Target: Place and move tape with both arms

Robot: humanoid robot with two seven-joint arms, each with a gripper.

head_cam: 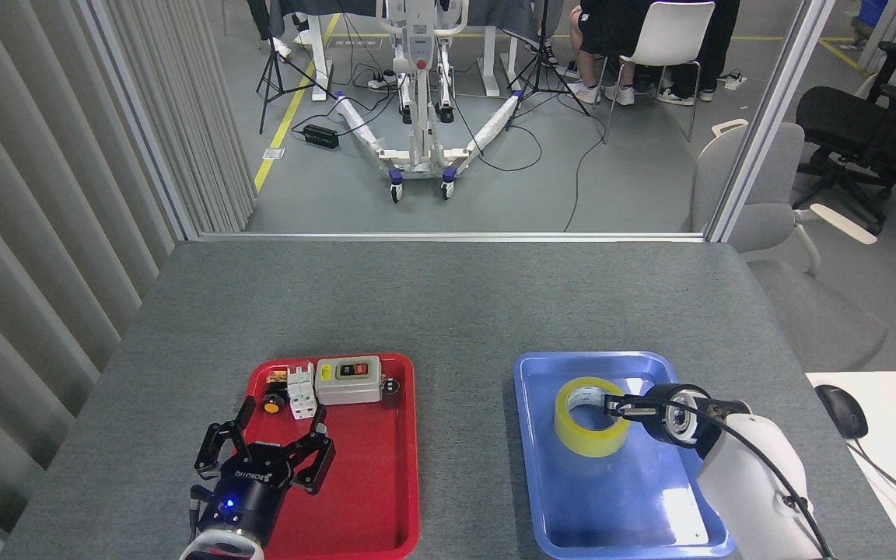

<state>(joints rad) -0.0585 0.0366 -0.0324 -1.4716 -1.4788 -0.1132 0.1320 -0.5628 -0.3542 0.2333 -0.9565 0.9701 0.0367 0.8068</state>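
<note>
In the lower right of the frame you have the tape [589,416] lying nearly flat in the blue tray [541,467], its yellow roll and white core facing up. Your right gripper [621,406] reaches in from the right with a finger over the roll's rim at the core; whether it pinches the wall you cannot tell from here. In the lower left, your left gripper [261,451] hangs with its fingers spread over the near left part of the red tray [386,498], holding nothing. At that tray's far end sit a grey switch box [348,380], a white breaker [302,390] and an orange knob [271,404]. Both trays rest on the grey table [448,303].
</note>
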